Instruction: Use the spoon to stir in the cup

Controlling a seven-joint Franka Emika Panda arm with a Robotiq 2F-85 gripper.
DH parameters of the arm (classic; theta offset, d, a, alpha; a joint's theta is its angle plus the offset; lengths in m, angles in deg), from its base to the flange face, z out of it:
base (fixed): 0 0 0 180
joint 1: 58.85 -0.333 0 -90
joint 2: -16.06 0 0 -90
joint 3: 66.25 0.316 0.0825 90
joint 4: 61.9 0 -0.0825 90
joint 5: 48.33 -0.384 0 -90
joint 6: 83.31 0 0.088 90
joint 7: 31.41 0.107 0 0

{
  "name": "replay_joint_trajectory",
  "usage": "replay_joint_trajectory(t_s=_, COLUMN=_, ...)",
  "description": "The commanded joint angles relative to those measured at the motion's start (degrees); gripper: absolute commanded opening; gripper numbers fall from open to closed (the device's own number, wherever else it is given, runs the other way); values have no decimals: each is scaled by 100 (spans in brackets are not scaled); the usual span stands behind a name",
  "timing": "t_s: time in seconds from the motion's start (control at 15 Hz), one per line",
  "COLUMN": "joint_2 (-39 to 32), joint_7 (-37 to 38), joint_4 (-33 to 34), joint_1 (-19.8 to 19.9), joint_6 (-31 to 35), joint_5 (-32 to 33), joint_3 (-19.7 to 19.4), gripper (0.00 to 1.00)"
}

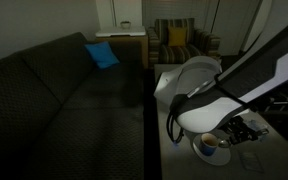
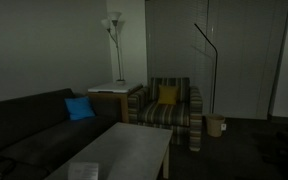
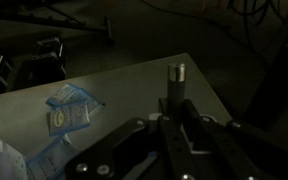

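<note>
- The tool (image 3: pixel 174 103) comes in from the bottom edge of the wrist view. Its fingers are drawn narrow around a slim metal piece that stands up between them, which is the spoon (image 3: pixel 174 74).
- Only that short upright stretch of the spoon shows; its other end is hidden behind the fingers.
- The cup (image 1: pixel 212 145) is small and blue with a brownish inside. It sits on a white saucer (image 1: pixel 197 152) at the end of the surface nearest the camera in an exterior view.
- In that view the white and black arm (image 1: pixel 199 100) bends down over the cup. The tool's dark end is just beside the cup, but it is too dim to tell whether the spoon reaches into it.
- The cup does not show in the wrist view.
- The grey surface (image 3: pixel 134 75) carries pale blue packets (image 3: pixel 70 112) toward its left edge in the wrist view, well apart from the tool.
- Both exterior views show a dark sofa (image 1: pixel 54 100) along 1 side of the surface, with a blue cushion (image 1: pixel 102 55) at its far end.
- Past the far end of the surface (image 2: pixel 124 150) stands a striped armchair (image 2: pixel 169 115) with a yellow cushion (image 2: pixel 167 96) on its seat.
- A floor lamp (image 2: pixel 114 25) stands behind the sofa's far corner.
- The room is dim, and fine detail around the cup is hard to read.
</note>
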Motion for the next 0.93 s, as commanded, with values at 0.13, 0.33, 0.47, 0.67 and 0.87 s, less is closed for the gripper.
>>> replay_joint_trajectory(t_s=0.13, joint_2=0, joint_7=107, joint_4=-15, joint_1=88, joint_6=263, joint_5=-155, joint_3=-3, gripper=4)
replay_joint_trajectory(t_s=0.33, joint_2=56, joint_7=39, joint_4=-102, joint_1=180, joint_6=240, joint_5=-223, joint_3=90, gripper=4)
replay_joint_trajectory(t_s=0.47, joint_2=198, joint_7=-121, joint_4=-292, joint_1=220, joint_6=195, joint_5=-278, joint_3=145, gripper=4)
replay_joint_trajectory(t_s=0.67, joint_2=380, joint_7=-190, joint_4=-524, joint_1=259, joint_6=87, joint_5=-341, joint_3=205, gripper=4)
replay_joint_trajectory(t_s=0.87, joint_2=629, joint_7=-410, joint_4=-787, joint_1=259, joint_6=-108, joint_5=-319, joint_3=240, gripper=4)
